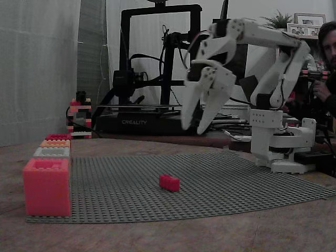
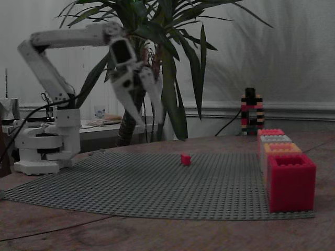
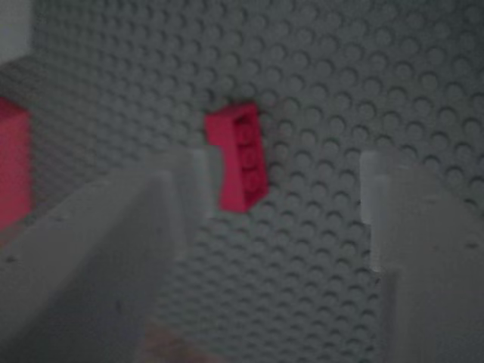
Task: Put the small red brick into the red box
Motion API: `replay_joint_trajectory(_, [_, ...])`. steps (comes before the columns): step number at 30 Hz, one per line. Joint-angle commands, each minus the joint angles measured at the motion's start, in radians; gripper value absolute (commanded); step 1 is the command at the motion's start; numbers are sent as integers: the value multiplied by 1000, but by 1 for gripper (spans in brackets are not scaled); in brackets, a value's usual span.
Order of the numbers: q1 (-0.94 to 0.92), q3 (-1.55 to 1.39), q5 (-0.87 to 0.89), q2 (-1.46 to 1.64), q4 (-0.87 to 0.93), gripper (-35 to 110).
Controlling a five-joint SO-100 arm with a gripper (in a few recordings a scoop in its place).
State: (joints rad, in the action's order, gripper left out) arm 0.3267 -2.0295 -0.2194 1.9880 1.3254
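Wrist view, though blurred, shows the jaws spread wide, empty, above the small red brick (image 3: 242, 157) on the baseplate (image 3: 378, 91).

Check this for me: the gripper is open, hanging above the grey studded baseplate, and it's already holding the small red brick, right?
Not quite. The gripper is open and hangs above the grey studded baseplate, but it holds nothing. The small red brick lies on the baseplate below it, as both fixed views show; in the wrist view the brick lies between the spread fingers, far below them.
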Motion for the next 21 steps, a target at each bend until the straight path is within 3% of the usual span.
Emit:
replay_joint_trajectory(1, [54,160,-6,-193,-40,20])
replay_joint_trajectory(21, [166,235,44,-468,-311,19])
